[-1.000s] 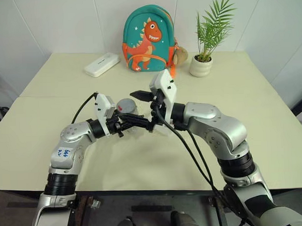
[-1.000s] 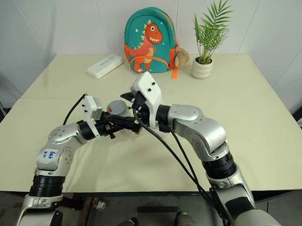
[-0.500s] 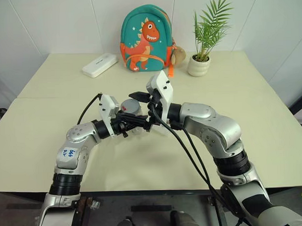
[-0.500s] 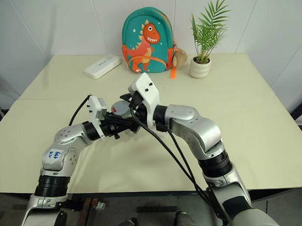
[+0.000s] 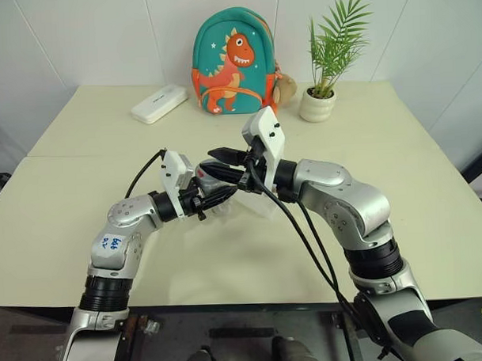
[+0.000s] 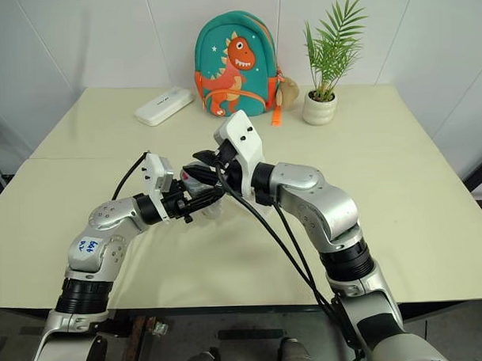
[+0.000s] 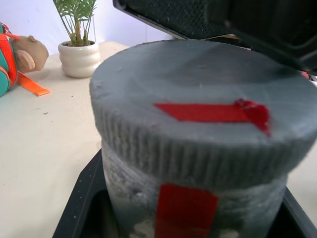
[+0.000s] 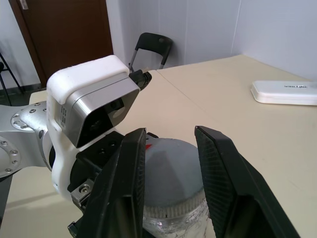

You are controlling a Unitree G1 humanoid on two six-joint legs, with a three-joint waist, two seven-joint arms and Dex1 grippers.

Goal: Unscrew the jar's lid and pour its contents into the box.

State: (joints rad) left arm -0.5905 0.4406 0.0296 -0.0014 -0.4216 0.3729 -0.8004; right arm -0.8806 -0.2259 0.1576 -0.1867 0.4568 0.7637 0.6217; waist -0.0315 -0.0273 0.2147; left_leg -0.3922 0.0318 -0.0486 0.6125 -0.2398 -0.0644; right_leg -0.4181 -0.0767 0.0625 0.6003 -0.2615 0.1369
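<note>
So the lid [image 7: 198,106] is on the jar [image 7: 198,208], nothing poured yet. Left gripper [image 5: 218,195] clamps the jar body above the table's [image 5: 60,203] middle, right gripper [image 8: 168,173] opens just over the lid. Unscrewing and tipping into the box [image 5: 258,204] are left.

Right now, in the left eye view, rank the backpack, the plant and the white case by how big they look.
1. Backpack
2. Plant, pot included
3. White case
All three stand at the table's far side, so nearness hardly skews this.
</note>
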